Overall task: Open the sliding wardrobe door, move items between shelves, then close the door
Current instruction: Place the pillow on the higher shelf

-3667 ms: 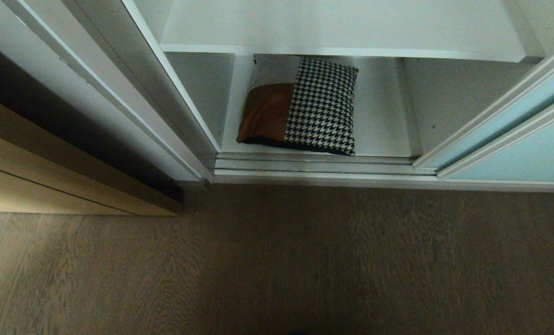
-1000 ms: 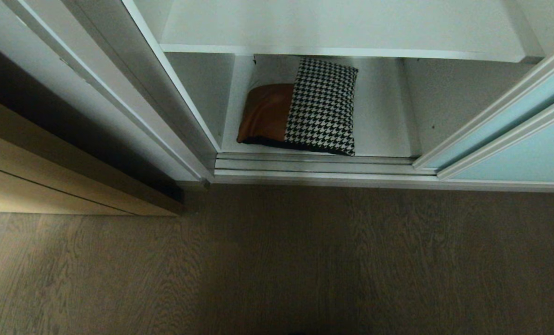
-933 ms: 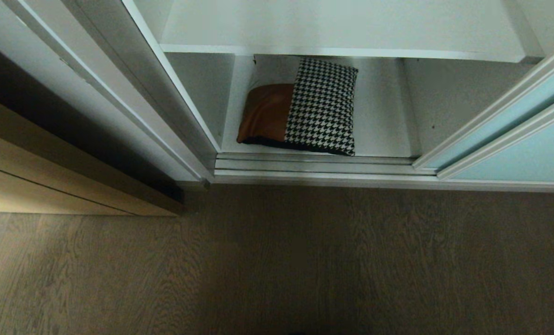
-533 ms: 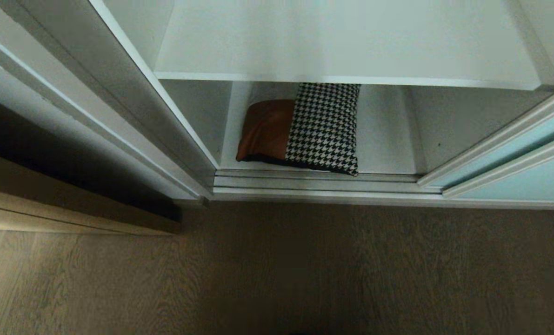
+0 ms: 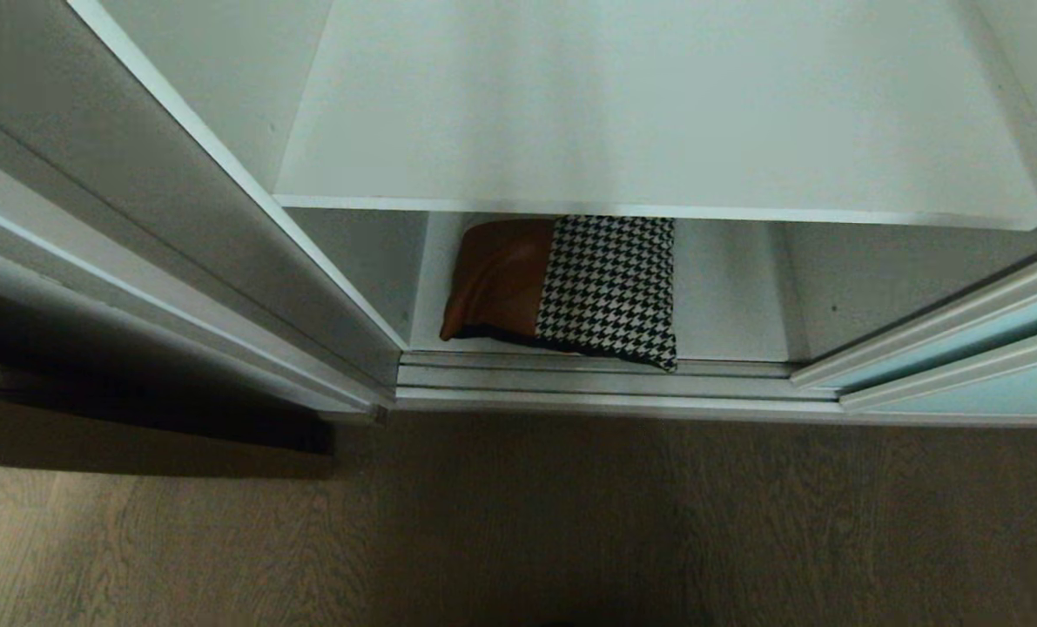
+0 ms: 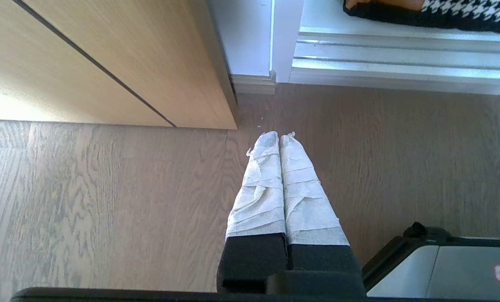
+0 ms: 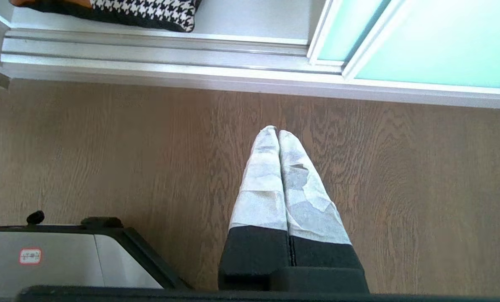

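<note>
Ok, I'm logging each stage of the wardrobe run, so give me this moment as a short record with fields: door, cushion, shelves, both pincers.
door: sliding wardrobe door pushed to the right, opening clear
cushion: cushion lies flat on the bottom shelf, left of middle, near the front track
upper shelf: upper shelf bare where visible, overhanging the cushion's rear part
left pincer: left pincer shut, holding nothing, above the floor, outside the wardrobe
right pincer: right pincer shut, holding nothing, above the floor, outside the wardrobe

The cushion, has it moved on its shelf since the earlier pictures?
No. The cushion sits equally near the door track; the whole view shifted, so the camera moved.
</note>
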